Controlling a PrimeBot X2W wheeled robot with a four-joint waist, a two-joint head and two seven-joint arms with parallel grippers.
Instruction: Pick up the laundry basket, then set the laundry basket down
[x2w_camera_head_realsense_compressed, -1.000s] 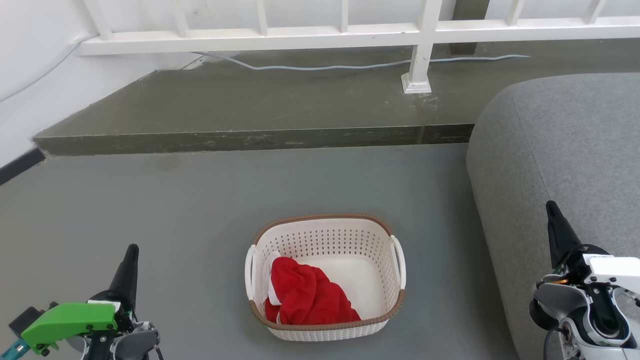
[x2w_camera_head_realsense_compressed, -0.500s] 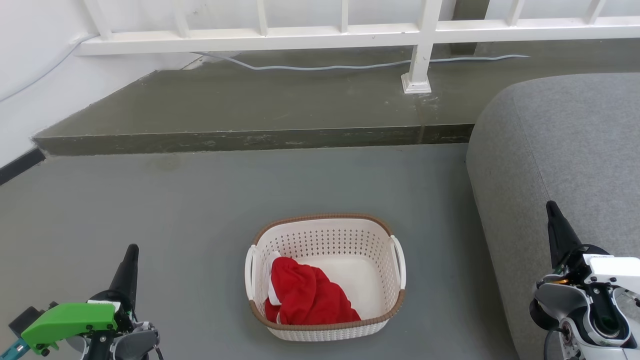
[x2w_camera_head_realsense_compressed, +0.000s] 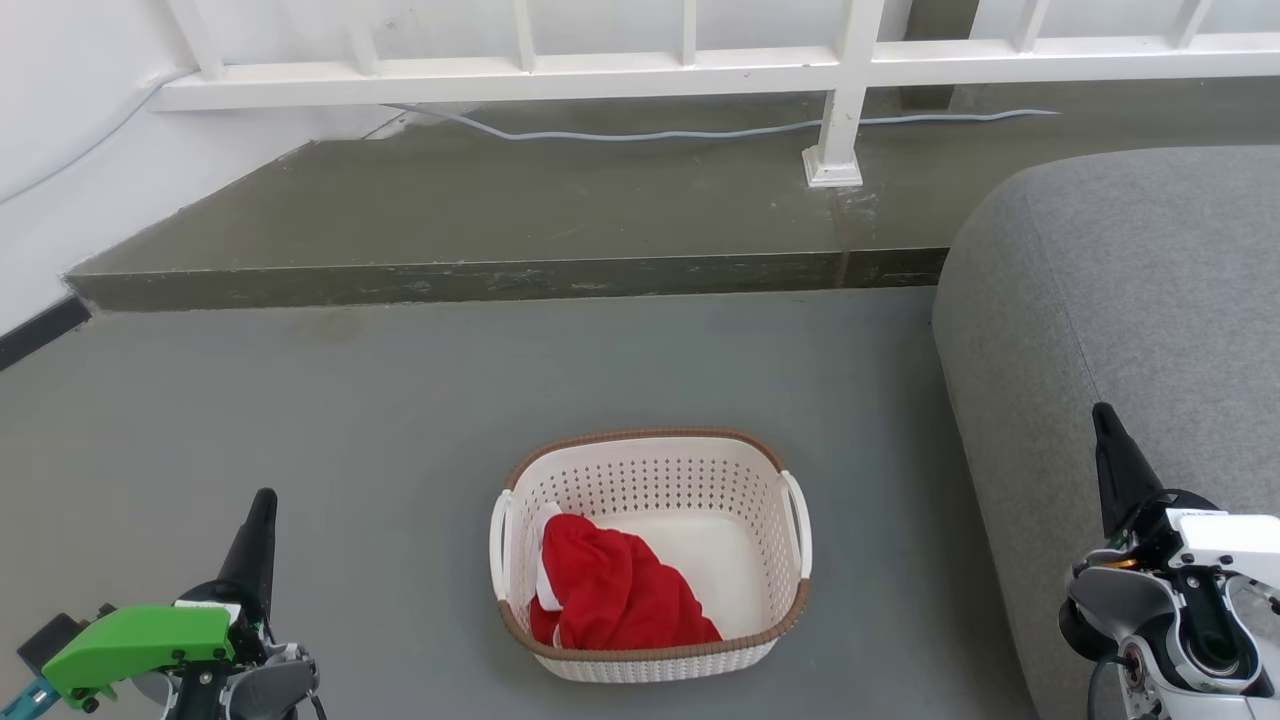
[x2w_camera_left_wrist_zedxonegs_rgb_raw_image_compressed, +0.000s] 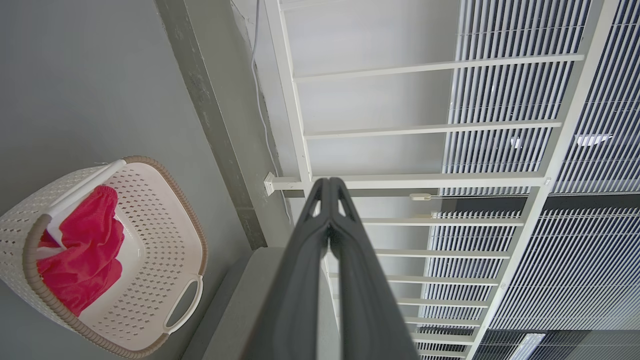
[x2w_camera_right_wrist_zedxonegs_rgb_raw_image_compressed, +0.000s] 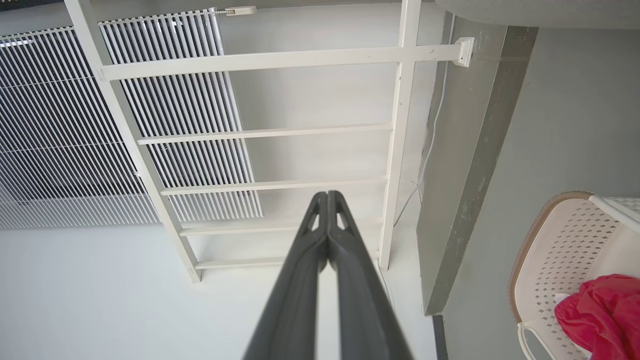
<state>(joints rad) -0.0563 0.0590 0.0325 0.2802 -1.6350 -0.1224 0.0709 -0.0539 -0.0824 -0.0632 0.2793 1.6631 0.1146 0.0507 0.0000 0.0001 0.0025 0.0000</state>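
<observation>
The laundry basket (x2w_camera_head_realsense_compressed: 650, 470), cream-white with perforated sides, a brown rim and two white side handles, stands on the grey floor in the head view, with a red garment (x2w_camera_head_realsense_compressed: 610, 590) inside. It also appears as the laundry basket (x2w_camera_left_wrist_zedxonegs_rgb_raw_image_compressed: 150, 215) in the left wrist view and the laundry basket (x2w_camera_right_wrist_zedxonegs_rgb_raw_image_compressed: 555, 250) in the right wrist view. My left gripper (x2w_camera_head_realsense_compressed: 262, 505) is at the lower left, well apart from it, fingers together. Over by the sofa, my right gripper (x2w_camera_head_realsense_compressed: 1102, 415) is shut too. Both hold nothing, as the left gripper (x2w_camera_left_wrist_zedxonegs_rgb_raw_image_compressed: 329, 182) and right gripper (x2w_camera_right_wrist_zedxonegs_rgb_raw_image_compressed: 327, 195) show close up.
A grey sofa (x2w_camera_head_realsense_compressed: 1130, 300) fills the right side, close to the basket. A raised dark step (x2w_camera_head_realsense_compressed: 500, 275) runs across behind it, topped by a white railing (x2w_camera_head_realsense_compressed: 840, 70) and a loose cable (x2w_camera_head_realsense_compressed: 700, 130). A white wall (x2w_camera_head_realsense_compressed: 60, 130) bounds the left.
</observation>
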